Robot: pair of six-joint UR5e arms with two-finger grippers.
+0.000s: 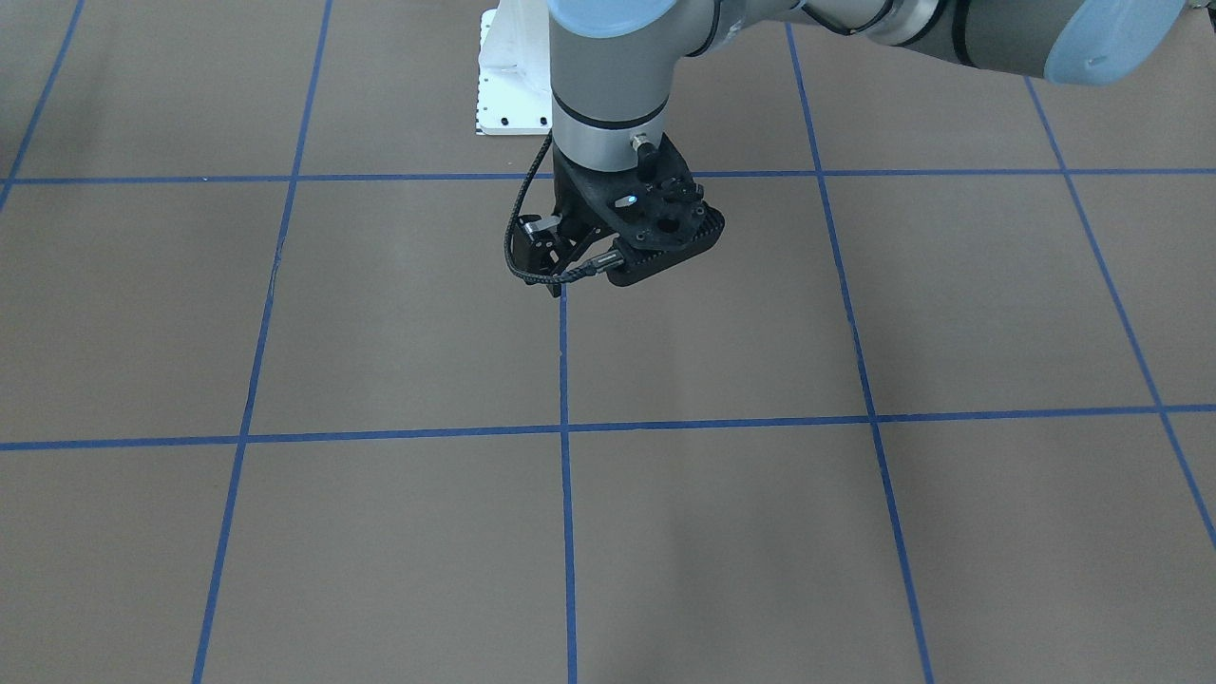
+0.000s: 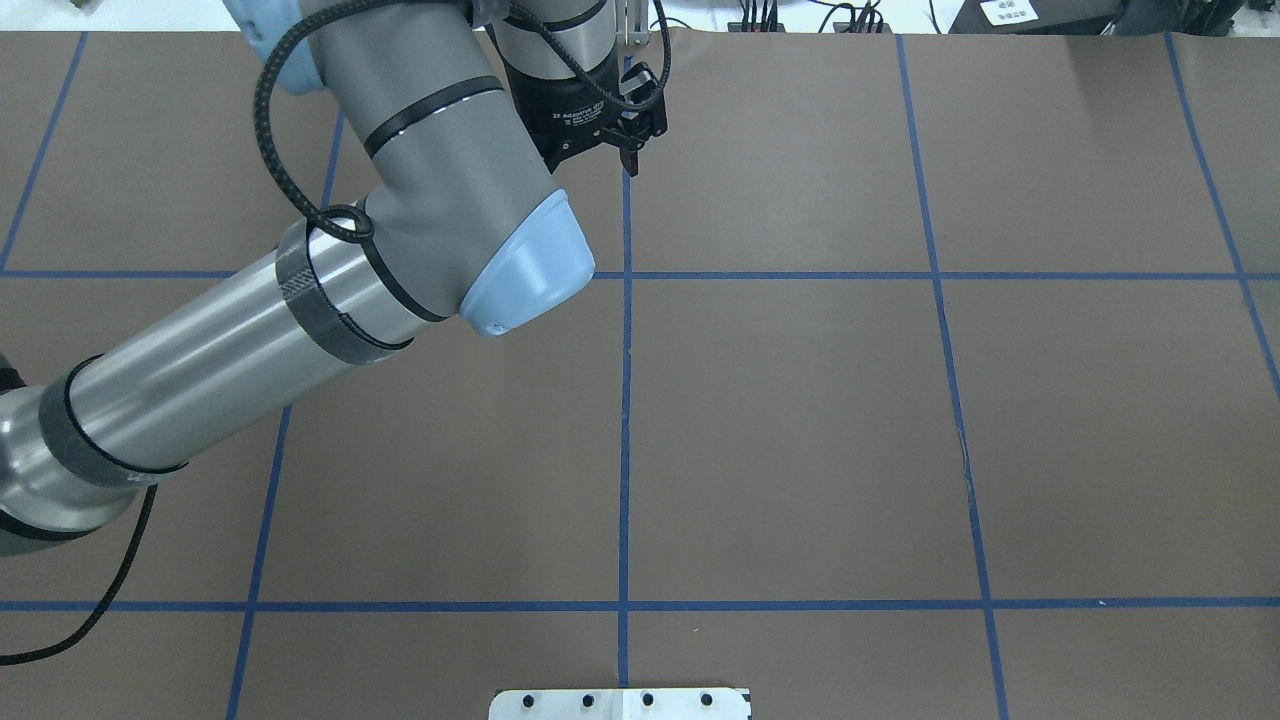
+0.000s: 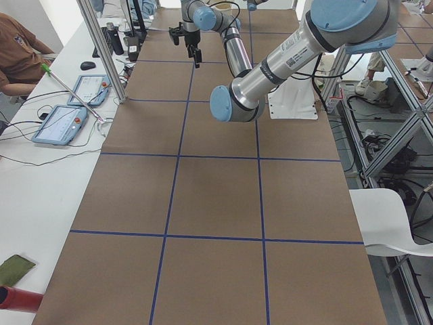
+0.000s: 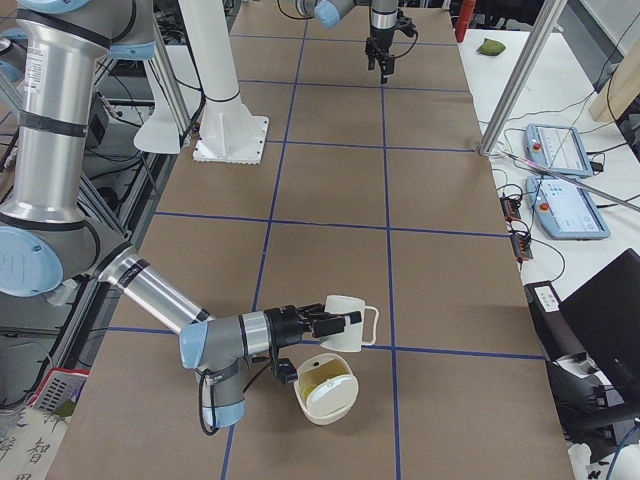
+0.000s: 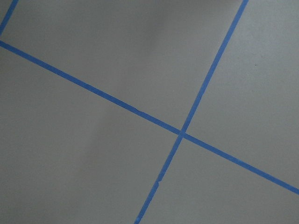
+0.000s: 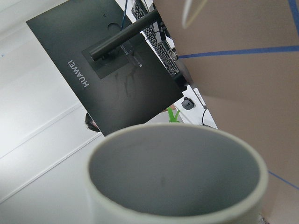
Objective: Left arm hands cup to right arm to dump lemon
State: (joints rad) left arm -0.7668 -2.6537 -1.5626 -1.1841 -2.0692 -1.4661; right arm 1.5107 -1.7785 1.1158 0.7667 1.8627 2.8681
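Overhead exterior shows left pincer [image 2: 630,158] open; right pincer [image 4: 342,321] out of its view, cannot tell state.

Light falls even and diffuse from above. The brown table [image 1: 399,332] carries only faint, soft-edged shadows beneath and beyond the left claw [image 1: 556,285]. Bright streaks of glare run along the left arm [image 2: 200,350] — on its metal tube. The left wrist view is dim and greyish. In the right wrist view the cup [image 6: 173,177], close to the lens, is blurred, while the monitor [image 6: 107,70] behind is sharp — the wall beside it washes out white.
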